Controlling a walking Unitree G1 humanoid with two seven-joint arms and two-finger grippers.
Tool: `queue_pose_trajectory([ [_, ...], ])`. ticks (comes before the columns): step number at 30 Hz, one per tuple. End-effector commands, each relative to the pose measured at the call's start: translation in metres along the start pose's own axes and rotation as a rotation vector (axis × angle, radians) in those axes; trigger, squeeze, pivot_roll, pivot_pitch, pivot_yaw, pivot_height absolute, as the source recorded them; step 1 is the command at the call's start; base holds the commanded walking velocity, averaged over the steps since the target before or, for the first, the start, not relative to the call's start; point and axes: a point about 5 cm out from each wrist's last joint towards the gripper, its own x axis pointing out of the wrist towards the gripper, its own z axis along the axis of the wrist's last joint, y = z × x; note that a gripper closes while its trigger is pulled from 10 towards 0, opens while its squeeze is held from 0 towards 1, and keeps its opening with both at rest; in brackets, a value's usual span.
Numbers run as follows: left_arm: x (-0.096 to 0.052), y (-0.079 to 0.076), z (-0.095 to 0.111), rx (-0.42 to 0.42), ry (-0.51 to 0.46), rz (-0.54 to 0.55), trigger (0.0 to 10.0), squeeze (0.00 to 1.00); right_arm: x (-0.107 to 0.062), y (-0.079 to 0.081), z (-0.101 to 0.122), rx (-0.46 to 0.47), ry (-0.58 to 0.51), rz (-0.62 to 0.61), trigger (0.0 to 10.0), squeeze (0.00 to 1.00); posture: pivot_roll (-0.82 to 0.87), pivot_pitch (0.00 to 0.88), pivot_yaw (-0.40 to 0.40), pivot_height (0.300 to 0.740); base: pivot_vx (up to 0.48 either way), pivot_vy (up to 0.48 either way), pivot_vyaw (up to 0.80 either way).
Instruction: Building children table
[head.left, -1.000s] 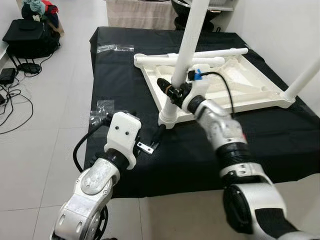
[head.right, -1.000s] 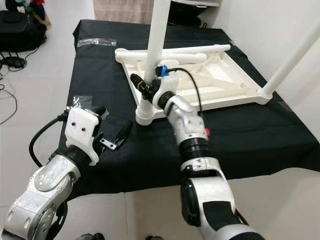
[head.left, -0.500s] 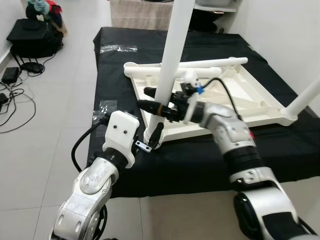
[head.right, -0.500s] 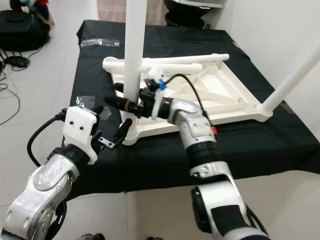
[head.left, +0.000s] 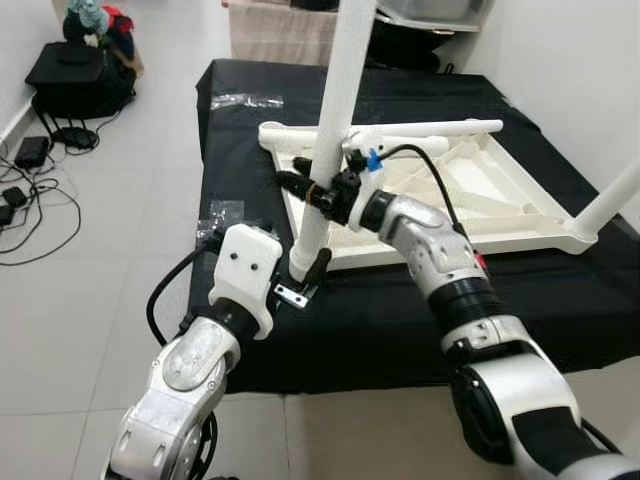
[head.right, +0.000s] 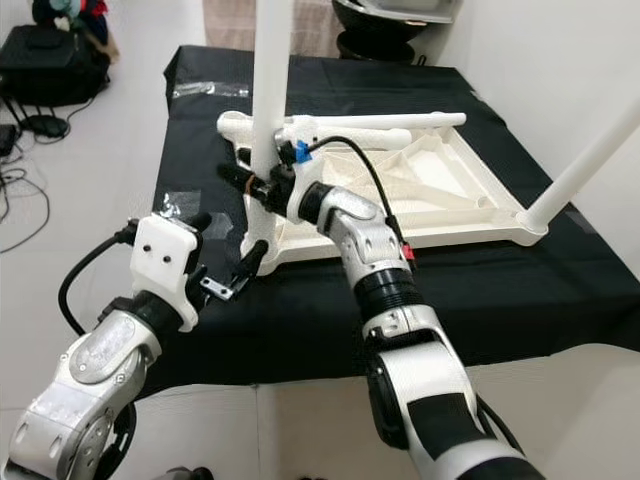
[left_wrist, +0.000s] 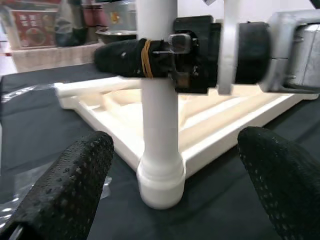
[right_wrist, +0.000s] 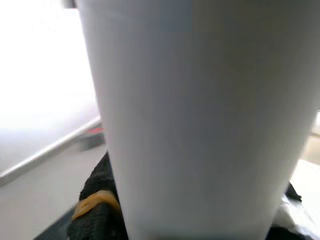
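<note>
A white tabletop (head.left: 480, 185) is lying upside down on a black cloth (head.left: 400, 300) spread over a low platform, its ribbed underside facing up. A white leg (head.left: 335, 110) is standing upright in the socket at the near left corner of the tabletop, rising out of the top of the picture, and a second leg (head.left: 605, 200) is slanting up from the corner at the right. Another white leg (head.left: 430, 128) is lying flat along the far edge of the tabletop.

The right gripper (head.left: 312, 192) is gripping the upright leg partway up — its black fingers are closed around the tube from the right, one finger carrying a yellow band. In the right wrist view the leg is sitting right against the camera, with a black fingertip (right_wrist: 95, 210) showing beside it.

The left gripper (left_wrist: 165, 185) is hovering just near of the leg's foot, close above the cloth, with its two fingers spread wide and nothing between them; in the left wrist view the collar (left_wrist: 161, 182) of the leg is sitting between the two pads but apart from both. A small metal bracket (head.left: 292, 294) is showing at the front of that gripper.

Clear plastic bags (head.left: 245, 100) are lying on the cloth at the far left, and a black bag (head.left: 80, 75) and cables (head.left: 30, 200) are sitting on the tiled floor to the left
</note>
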Motion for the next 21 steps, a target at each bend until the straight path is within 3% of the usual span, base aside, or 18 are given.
queue_pose_trajectory([
  [1,0.002,-0.004,-0.001,-0.003,-0.006,-0.016,10.0,0.0,-0.021,-0.039,-0.031,-0.008,0.154,-0.509,0.0,0.0,0.07,0.13,-0.126,0.74,0.0,0.0,0.0],
  [2,0.003,-0.005,0.0,-0.004,-0.009,-0.02,10.0,0.0,-0.027,-0.042,-0.039,0.008,0.181,-0.639,0.0,0.0,0.07,0.127,-0.129,0.74,0.0,0.0,0.0],
  [5,0.004,-0.006,0.0,-0.004,-0.012,-0.022,10.0,0.0,-0.03,-0.037,-0.043,0.033,0.175,-0.724,0.0,0.0,0.07,0.126,-0.126,0.74,0.0,0.0,0.0],
  [12,0.004,-0.006,0.0,-0.004,-0.013,-0.022,10.0,0.0,-0.028,-0.028,-0.044,0.069,0.165,-0.733,0.0,0.0,0.07,0.126,-0.128,0.74,0.0,0.0,0.0],
  [13,0.004,-0.005,0.0,-0.003,-0.012,-0.022,10.0,0.0,-0.007,0.003,-0.037,0.145,0.1,-0.525,10.0,0.0,0.07,0.132,-0.131,0.74,0.0,0.0,0.0],
  [16,0.004,-0.005,0.0,-0.003,-0.012,-0.022,10.0,0.0,0.0,0.014,-0.03,0.163,0.053,-0.424,10.0,0.0,0.07,0.132,-0.131,0.74,0.0,0.0,0.0],
  [17,0.004,-0.005,0.0,-0.004,-0.011,-0.022,10.0,0.0,0.006,0.022,-0.023,0.181,0.018,-0.362,10.0,1.0,0.07,0.133,-0.132,0.74,0.0,0.0,0.0],
  [21,0.003,-0.004,0.0,-0.004,-0.01,-0.016,10.0,0.0,0.01,0.027,-0.015,0.229,-0.015,-0.315,10.0,1.0,0.07,0.136,-0.13,0.74,0.0,0.0,0.0],
])
